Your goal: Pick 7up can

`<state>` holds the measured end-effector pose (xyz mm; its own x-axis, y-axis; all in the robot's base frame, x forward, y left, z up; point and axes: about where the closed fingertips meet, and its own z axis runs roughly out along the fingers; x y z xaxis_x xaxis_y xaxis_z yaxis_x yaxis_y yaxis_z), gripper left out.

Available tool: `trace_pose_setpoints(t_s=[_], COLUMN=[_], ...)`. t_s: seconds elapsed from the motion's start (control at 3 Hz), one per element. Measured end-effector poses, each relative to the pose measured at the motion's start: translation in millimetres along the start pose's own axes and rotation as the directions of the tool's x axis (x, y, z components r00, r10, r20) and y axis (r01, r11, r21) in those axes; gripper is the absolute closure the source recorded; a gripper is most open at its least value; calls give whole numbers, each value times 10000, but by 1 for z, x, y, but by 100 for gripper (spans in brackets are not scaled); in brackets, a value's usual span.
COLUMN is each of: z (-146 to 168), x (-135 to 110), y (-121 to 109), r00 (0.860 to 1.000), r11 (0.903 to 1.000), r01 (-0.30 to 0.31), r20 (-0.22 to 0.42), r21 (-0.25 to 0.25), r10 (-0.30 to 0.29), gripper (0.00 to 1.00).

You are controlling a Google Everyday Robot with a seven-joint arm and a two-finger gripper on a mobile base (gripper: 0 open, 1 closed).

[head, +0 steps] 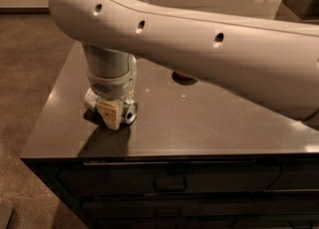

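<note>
Lying on its side, the can is found on the table, close to the front left corner of the table. Only its two ends are seen, because the middle of it is covered by the pincer. The pincer is pointed straight down from above and is placed across the can, touching the table top or nearly so. This placing is judged to be chosen so that the round body can be taken from both sides and not roll away over the table. Whether the pincer is already clenched on the can or is only set around it cannot be told.

Much of the table is crossed by the thick white arm, and its shadow is thrown in front of the can, toward the table edge. A red apple is mostly hidden behind the arm, near the middle of the table. No brand name, label or other writing can be read on the can or elsewhere.
</note>
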<state>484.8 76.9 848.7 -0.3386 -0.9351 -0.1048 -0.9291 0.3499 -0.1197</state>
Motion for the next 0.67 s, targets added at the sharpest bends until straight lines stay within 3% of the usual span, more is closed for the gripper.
trace_pose_setpoints(t_s=[0.67], z=[-38], x=[3], y=[-13], r00=[9952], r11=[9952], r01=[971], r20=[85], r21=[143], r10=[-972], gripper=[88])
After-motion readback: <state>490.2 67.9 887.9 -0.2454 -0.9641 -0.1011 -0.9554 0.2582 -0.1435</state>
